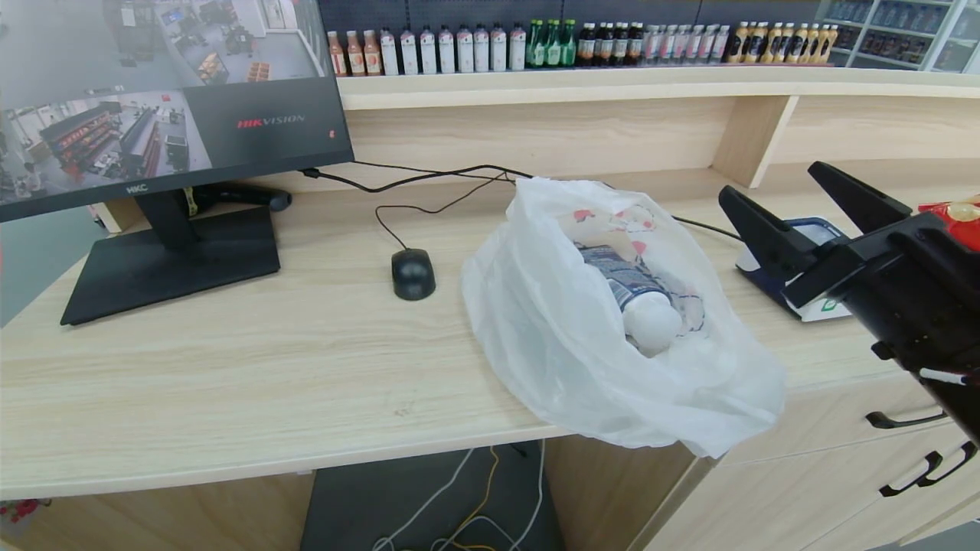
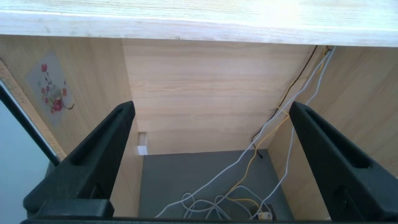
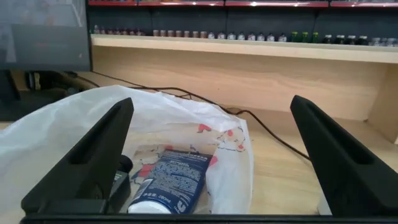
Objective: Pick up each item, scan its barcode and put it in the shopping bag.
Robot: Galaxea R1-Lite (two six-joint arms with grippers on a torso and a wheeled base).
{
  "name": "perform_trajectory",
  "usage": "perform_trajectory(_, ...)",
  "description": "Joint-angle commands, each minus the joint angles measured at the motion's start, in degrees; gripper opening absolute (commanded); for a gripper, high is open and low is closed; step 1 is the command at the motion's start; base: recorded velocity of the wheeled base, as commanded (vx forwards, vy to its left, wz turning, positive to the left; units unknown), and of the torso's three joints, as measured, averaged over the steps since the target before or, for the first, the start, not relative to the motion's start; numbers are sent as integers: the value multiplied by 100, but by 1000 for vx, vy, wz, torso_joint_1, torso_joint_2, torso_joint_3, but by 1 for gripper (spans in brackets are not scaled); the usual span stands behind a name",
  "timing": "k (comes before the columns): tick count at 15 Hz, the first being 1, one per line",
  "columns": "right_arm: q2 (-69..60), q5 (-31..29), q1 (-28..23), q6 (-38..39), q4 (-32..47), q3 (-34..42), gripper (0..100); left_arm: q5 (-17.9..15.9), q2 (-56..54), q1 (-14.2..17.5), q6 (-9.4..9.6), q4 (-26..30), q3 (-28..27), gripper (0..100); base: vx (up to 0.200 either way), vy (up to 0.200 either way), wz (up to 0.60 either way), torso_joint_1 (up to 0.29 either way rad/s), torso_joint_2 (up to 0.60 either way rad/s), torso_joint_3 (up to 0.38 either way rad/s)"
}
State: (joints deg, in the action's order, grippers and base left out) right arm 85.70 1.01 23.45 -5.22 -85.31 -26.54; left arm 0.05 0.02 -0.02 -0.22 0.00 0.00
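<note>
Pale wood tabletop (image 1: pixel 230 360) runs across your head view. At the right of the frame your right end effector (image 1: pixel 773 184) hangs wide open and empty, just beside the white shopping bag (image 1: pixel 566 367) at centre. A blue tube (image 1: pixel 635 287) with a white cap lies inside the bag. Your left end effector (image 2: pixel 211 109) is also spread wide, below the tabletop edge, facing loose cables (image 2: pixel 236 193).

We see a translucent white shopping bag (image 1: pixel 551 344) slumped open at the desk (image 1: pixel 230 367) edge, with a blue-labelled, white-capped tube (image 1: pixel 632 295) lying inside.
</note>
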Motion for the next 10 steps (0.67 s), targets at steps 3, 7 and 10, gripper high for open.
perform_trajectory(3,237,4,19,74,6,-176,100,4,-2,2,22,0,0,100,0,0,0,0,0,0)
perform_trajectory(7,263,13,10,91,-3,-167,100,4,-2,2,-13,9,0,100,0,-150,0,-7,-3,7)
perform_trajectory(10,289,13,10,91,-12,-185,100,4,-2,2,-13,9,0,100,0,-200,0,6,7,2)
